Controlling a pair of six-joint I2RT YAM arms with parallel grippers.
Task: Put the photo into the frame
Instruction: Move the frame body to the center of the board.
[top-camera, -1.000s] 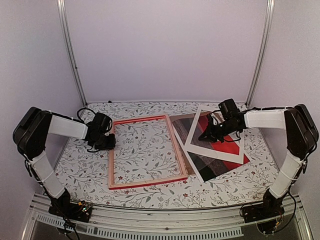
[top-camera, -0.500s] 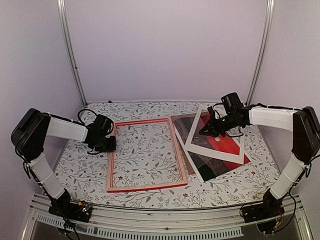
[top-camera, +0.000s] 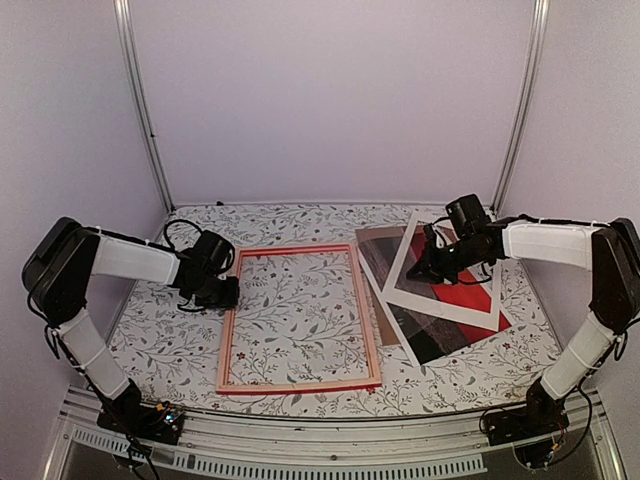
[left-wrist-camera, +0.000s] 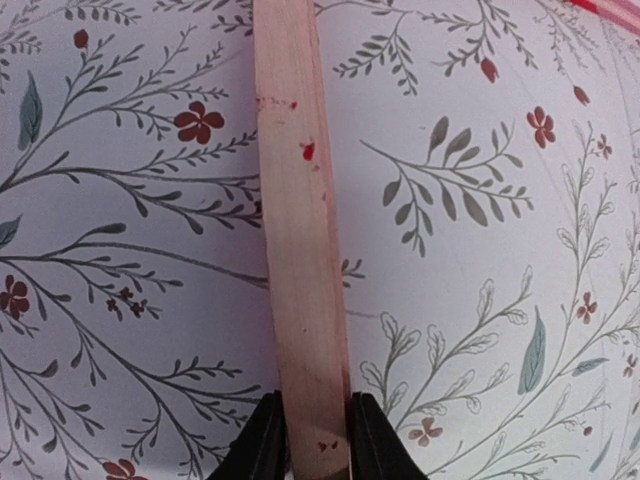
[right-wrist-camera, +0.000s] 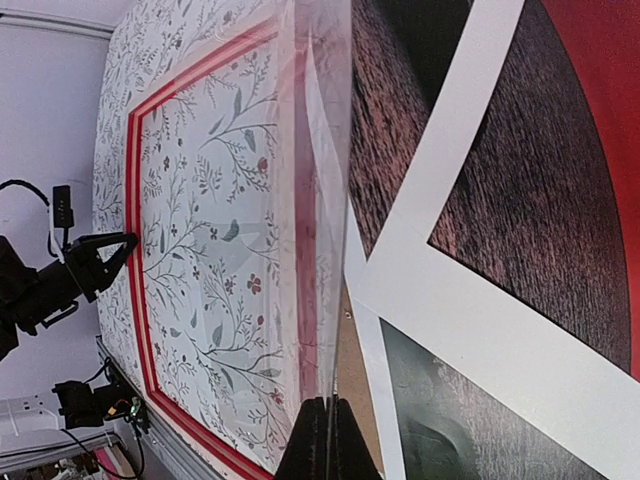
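Observation:
The frame (top-camera: 300, 385) lies flat on the floral table, pale wood side up, with red edges. My left gripper (top-camera: 232, 295) is shut on its left rail; in the left wrist view the wooden rail (left-wrist-camera: 295, 200) runs between the black fingers (left-wrist-camera: 262, 445). The photo (top-camera: 462, 298), red and dark brown, lies to the right of the frame under a skewed white mat (top-camera: 455, 310). My right gripper (top-camera: 412, 272) hovers over that stack's left side. Its jaws (right-wrist-camera: 327, 440) are shut on the edge of a thin clear sheet (right-wrist-camera: 320, 150). The photo (right-wrist-camera: 520, 200) shows through the mat (right-wrist-camera: 500, 340).
A brown backing board (top-camera: 372, 262) peeks out beneath the stack's left edge, beside the frame's right rail. Metal posts (top-camera: 140, 100) rise at the back corners, and white walls close in on three sides. The table's near edge has a metal rail (top-camera: 320, 440).
The frame has slid right and turned slightly, with my left gripper holding its left rail. The photo stack shifted a little right, and my right gripper moved with the clear sheet.

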